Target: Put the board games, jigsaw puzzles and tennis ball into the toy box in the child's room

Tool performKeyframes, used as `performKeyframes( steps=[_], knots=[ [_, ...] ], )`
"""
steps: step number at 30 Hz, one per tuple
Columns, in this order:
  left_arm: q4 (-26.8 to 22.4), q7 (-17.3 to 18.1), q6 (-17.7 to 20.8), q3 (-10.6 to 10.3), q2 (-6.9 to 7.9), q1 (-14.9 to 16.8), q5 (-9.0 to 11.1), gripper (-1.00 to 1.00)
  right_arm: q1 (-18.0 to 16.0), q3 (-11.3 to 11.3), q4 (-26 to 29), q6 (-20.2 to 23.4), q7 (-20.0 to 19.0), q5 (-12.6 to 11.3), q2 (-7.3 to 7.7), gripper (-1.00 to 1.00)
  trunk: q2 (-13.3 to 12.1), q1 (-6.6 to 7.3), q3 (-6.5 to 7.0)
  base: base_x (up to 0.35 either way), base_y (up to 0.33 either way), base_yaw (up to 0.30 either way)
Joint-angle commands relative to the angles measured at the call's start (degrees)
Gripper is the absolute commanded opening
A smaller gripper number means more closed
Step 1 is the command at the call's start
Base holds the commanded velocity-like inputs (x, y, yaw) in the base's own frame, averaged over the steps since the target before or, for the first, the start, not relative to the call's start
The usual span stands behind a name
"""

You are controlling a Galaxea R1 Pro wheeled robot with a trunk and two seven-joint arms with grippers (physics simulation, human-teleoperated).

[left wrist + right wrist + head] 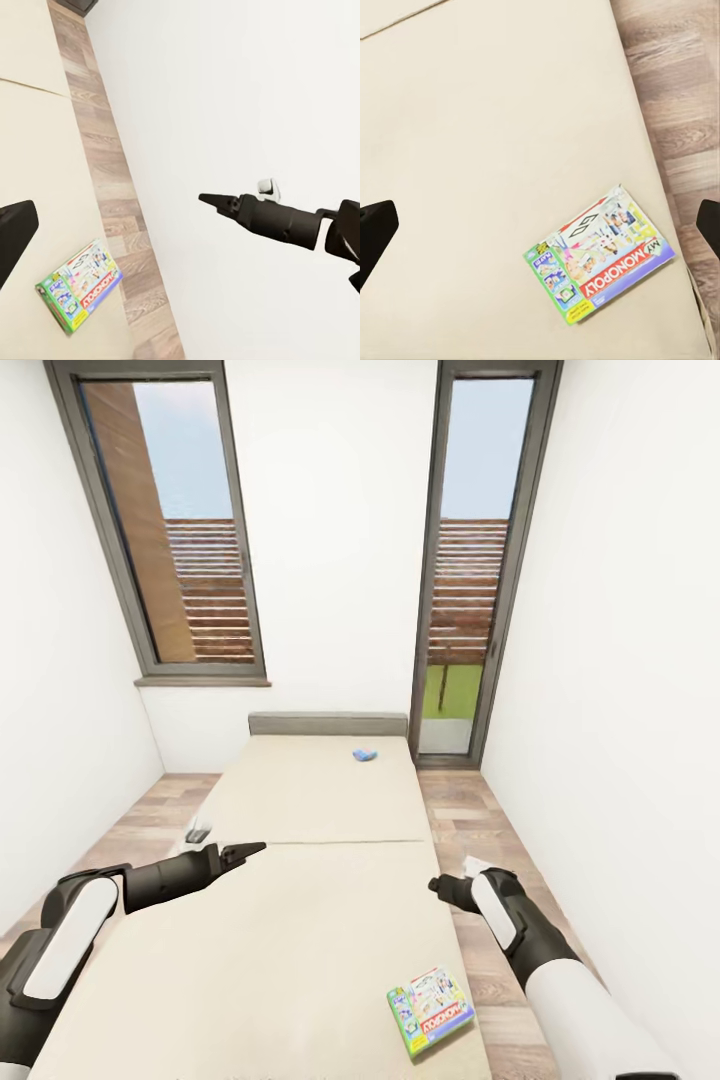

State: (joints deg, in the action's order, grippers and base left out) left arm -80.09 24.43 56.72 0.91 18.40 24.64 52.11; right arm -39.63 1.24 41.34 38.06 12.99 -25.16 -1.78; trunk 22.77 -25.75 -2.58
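The bed [300, 930] is a broad cream mattress in two panels with a seam across. A green-white Monopoly board game [431, 1009] lies flat near its front right corner. A small blue board game [365, 755] lies far off, by the grey headboard. My left gripper [250, 849] hovers over the bed's left side, open and empty. My right gripper [438, 884] hangs over the right edge of the bed, open, above and beyond the Monopoly box [598, 264]. The same box [79, 286] also appears in the left wrist view. The table and toy box are out of view.
Strips of wood floor [470, 830] run along both sides of the bed between white walls. A tall window [170, 520] and a glass door [470, 570] stand behind the headboard [328, 723]. My left wrist's small grey camera shows beside the bed's left edge.
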Motion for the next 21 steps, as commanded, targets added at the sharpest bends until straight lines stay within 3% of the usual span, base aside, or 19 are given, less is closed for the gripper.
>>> performKeyframes(
  steps=[1,8,21],
  knots=[
    [0.0,0.36,0.26,0.05,-0.01,0.06,-0.25,1.0,-0.06,0.14,-0.06,-0.24,0.54,-0.6,0.02,1.0,0.14,-0.04,-0.24,0.0,0.0,0.0],
    [0.01,0.14,0.24,-0.11,-0.16,0.06,-0.26,1.0,-0.09,0.49,-0.66,-3.59,0.46,-0.59,-0.06,1.0,0.14,-0.04,-0.9,0.0,0.0,0.0],
    [0.02,-0.05,0.18,-0.2,-0.22,0.06,-0.31,1.0,-0.1,3.75,-0.73,-4.21,0.54,-0.59,-0.14,1.0,0.14,-0.04,-2.13,0.0,0.0,0.0]
  ],
)
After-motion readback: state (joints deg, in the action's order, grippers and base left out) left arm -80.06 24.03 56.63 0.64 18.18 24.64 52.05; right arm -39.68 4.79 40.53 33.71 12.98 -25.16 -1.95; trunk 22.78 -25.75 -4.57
